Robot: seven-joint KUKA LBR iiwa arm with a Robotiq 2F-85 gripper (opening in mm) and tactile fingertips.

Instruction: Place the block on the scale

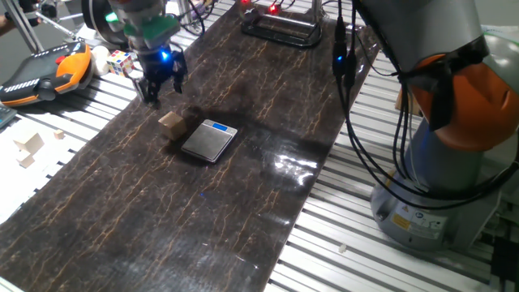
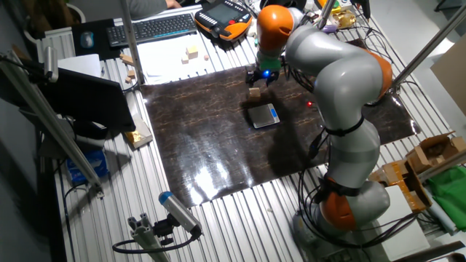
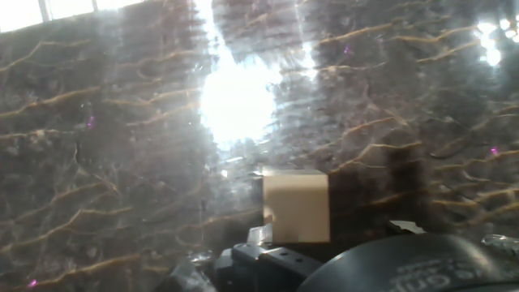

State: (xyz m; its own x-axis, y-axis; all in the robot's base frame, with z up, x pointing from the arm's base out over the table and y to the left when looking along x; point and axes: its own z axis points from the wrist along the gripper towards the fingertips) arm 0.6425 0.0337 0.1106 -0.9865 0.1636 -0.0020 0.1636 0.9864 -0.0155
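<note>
The block [image 1: 171, 122], a small tan wooden cube, lies on the dark marbled mat, touching or just off the far-left corner of the scale [image 1: 209, 139]. The scale is flat and silver-grey with a blue display strip at its far end. My gripper [image 1: 162, 92] hovers above the mat just behind the block, its fingers spread and empty. In the other fixed view the gripper [image 2: 262, 77] is above the block [image 2: 254, 92], with the scale [image 2: 263, 115] just below it in the picture. In the hand view the block [image 3: 296, 204] sits low in the frame amid strong glare.
A Rubik's cube [image 1: 122, 61] and an orange and black pendant [image 1: 45, 71] lie beside the mat's far-left edge. Pale wood pieces [image 1: 31, 146] sit on the slatted table at left. A black frame [image 1: 280, 28] stands at the mat's far end. Cables [image 1: 357, 122] hang by the arm's base.
</note>
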